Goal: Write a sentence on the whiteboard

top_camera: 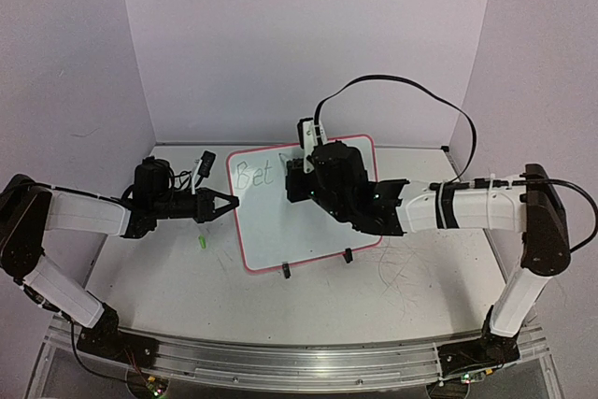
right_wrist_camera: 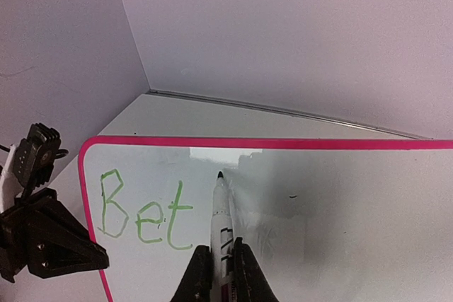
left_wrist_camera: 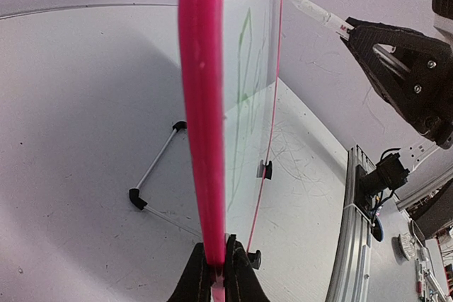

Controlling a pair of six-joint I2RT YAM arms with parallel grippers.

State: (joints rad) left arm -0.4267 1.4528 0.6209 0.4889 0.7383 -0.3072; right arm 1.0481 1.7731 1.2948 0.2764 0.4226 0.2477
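The whiteboard (top_camera: 280, 231) stands tilted mid-surface (top_camera: 149, 268). The left tool (left_wrist_camera: 216, 277) is pinched onto its pink rim (left_wrist_camera: 202, 104), while the right tool (right_wrist_camera: 216, 274) clamps a marker (right_wrist_camera: 221, 206) just right of the sentence (right_wrist_camera: 147, 224), so far "Bet". Light, stiff and glossy, the board would likely skid unless held by its edge.

From above, the right gripper (top_camera: 299, 179) and arm hide the whiteboard (top_camera: 280, 231) past the green letters (top_camera: 259, 174) "Bet". The right wrist view crops the board's right side and bottom; fingers (right_wrist_camera: 198, 274) hide the lower barrel of the pen (right_wrist_camera: 221, 206). From the left wrist, the writing is edge-on, unreadable.
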